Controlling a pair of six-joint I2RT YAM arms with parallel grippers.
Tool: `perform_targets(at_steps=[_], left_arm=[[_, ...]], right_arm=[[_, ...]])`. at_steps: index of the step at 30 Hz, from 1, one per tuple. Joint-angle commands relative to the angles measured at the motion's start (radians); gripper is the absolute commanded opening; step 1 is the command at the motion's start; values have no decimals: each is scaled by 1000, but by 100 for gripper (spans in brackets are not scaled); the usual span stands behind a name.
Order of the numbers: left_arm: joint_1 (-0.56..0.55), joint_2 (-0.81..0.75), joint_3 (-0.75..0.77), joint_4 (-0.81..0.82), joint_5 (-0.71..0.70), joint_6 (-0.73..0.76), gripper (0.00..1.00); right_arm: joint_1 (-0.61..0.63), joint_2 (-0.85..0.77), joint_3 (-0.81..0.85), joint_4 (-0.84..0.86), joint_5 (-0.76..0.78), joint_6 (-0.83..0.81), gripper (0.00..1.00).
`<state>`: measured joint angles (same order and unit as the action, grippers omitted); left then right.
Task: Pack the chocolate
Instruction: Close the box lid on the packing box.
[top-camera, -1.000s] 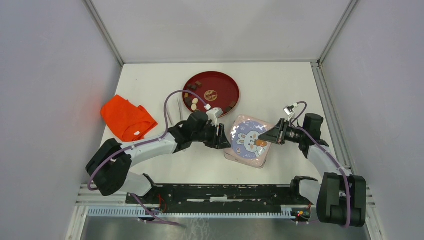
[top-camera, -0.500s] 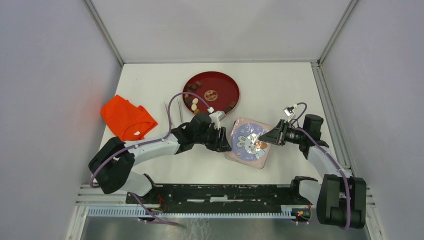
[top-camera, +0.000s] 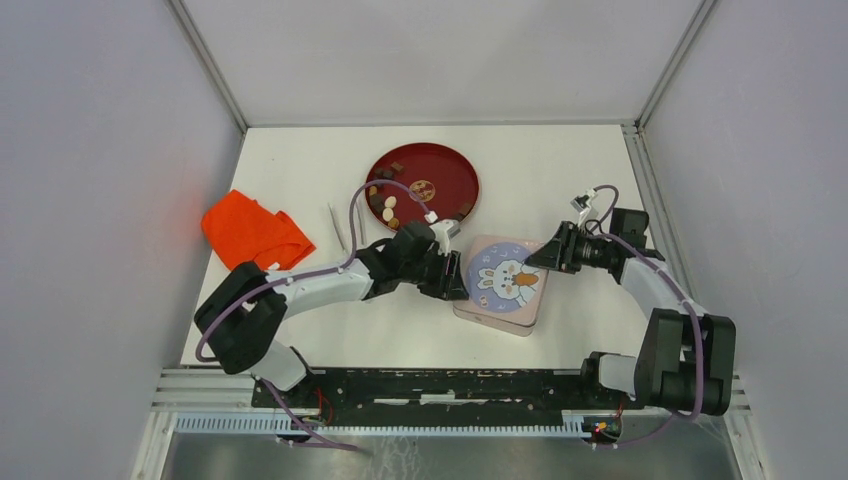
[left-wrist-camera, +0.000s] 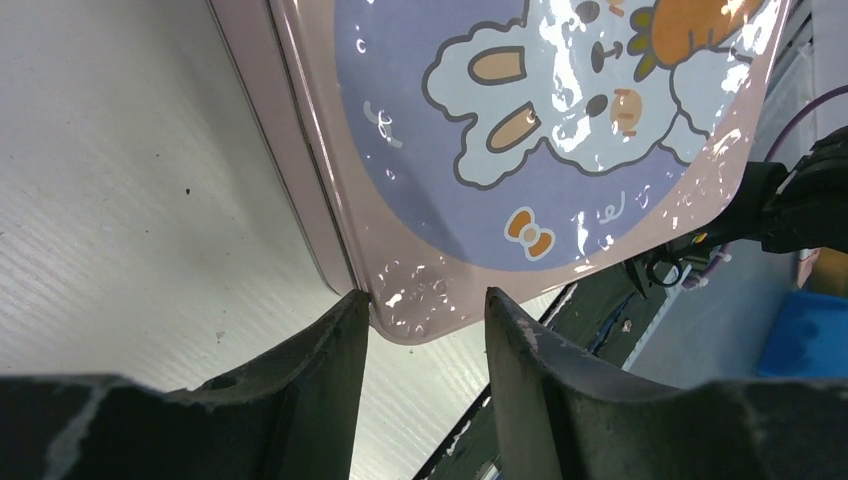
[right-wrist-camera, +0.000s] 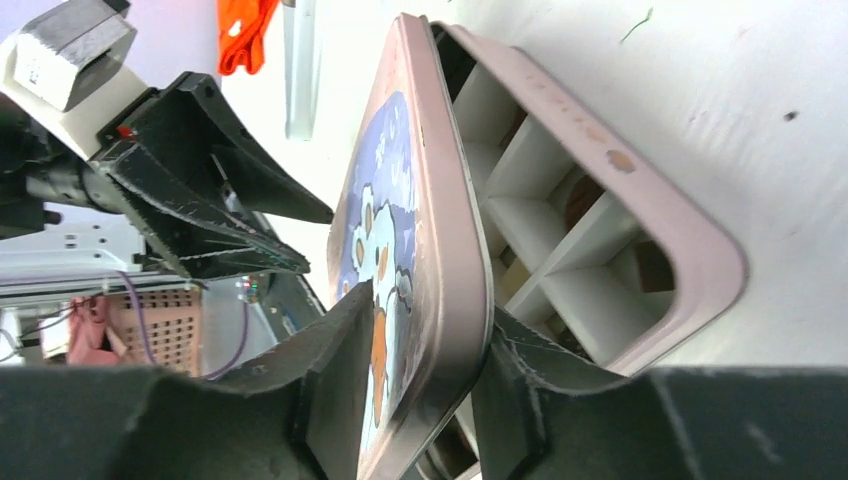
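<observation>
Both part open around the rabbit lid (top-camera: 505, 280), left tool (left-wrist-camera: 425, 300) and right tool (right-wrist-camera: 430, 305); lid flatter than before.

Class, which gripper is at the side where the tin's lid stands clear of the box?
The right gripper: by it the lid gapes off the box, dividers showing; the left gripper straddles a lid corner.

the pink lid (top-camera: 507, 279) bears a white rabbit on lilac. the chocolate (top-camera: 388, 207) is brown and cream, the plate (top-camera: 445, 163) red.
</observation>
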<state>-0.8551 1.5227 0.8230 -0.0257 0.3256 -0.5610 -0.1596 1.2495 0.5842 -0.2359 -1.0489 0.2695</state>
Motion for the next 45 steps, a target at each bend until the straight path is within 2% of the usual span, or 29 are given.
perform_targets(at_steps=[1, 6, 12, 18, 20, 22, 26, 34, 40, 43, 45], left_arm=[[-9, 26, 65, -30, -29, 69, 53], [-12, 59, 97, -57, -33, 87, 52], [-11, 87, 125, -92, -39, 108, 52], [-11, 101, 151, -112, -35, 120, 52], [-12, 104, 162, -120, -32, 124, 52], [-12, 110, 175, -130, -27, 128, 52], [-16, 126, 198, -149, -24, 134, 52], [-23, 134, 234, -183, -30, 139, 53], [-28, 138, 250, -194, -28, 139, 54], [-29, 144, 263, -199, -20, 140, 54], [-29, 149, 271, -199, -15, 140, 54]], right_arm=[[-4, 48, 124, -156, 83, -207, 48], [-11, 95, 214, -291, 194, -401, 60], [-25, 120, 264, -359, 280, -559, 71], [-28, -13, 290, -365, 394, -758, 79], [-29, -61, 283, -379, 395, -854, 94], [-29, -75, 274, -385, 401, -871, 98], [-24, -25, 232, -387, 302, -817, 98], [-15, 69, 149, -342, 302, -770, 92], [-14, 101, 133, -367, 360, -800, 61], [-15, 97, 136, -396, 370, -830, 61], [-14, 95, 143, -421, 356, -847, 65]])
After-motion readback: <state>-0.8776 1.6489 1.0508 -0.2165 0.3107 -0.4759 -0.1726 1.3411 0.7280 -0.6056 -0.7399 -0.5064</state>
